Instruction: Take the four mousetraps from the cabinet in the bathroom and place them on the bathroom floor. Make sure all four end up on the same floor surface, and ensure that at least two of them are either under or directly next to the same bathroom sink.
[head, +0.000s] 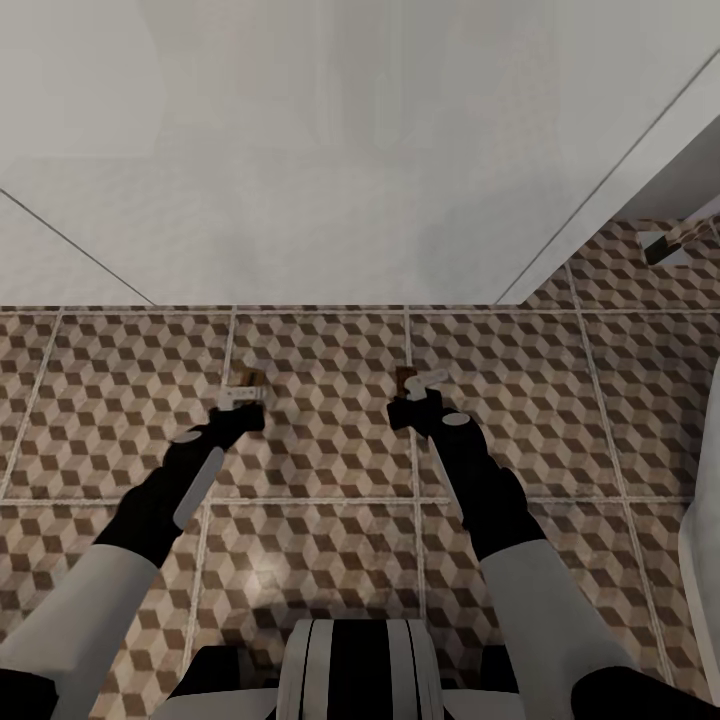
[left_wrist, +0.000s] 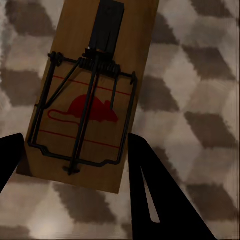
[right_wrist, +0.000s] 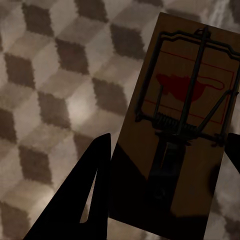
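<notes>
Each of my grippers holds one mousetrap low over the bathroom floor (head: 330, 440). In the left wrist view a brown wooden mousetrap (left_wrist: 75, 45) with a black wire bar and a red mouse print sits between the dark fingers of my left gripper (left_wrist: 75, 137), which is shut on its long edges. My right gripper (right_wrist: 170, 137) is shut the same way on a second mousetrap (right_wrist: 185, 150). From the head camera, both traps (head: 250, 378) (head: 404, 377) poke out past the left gripper (head: 245, 395) and right gripper (head: 420, 385). The cabinet is out of view, and I cannot make out the sink.
A broad white surface (head: 330, 170) spans the far side, meeting the tiles along a straight line. A white rounded fixture (head: 700, 520) edges in at the right. A small dark object (head: 662, 246) lies at the far right. Patterned tiles stretch between and around both arms.
</notes>
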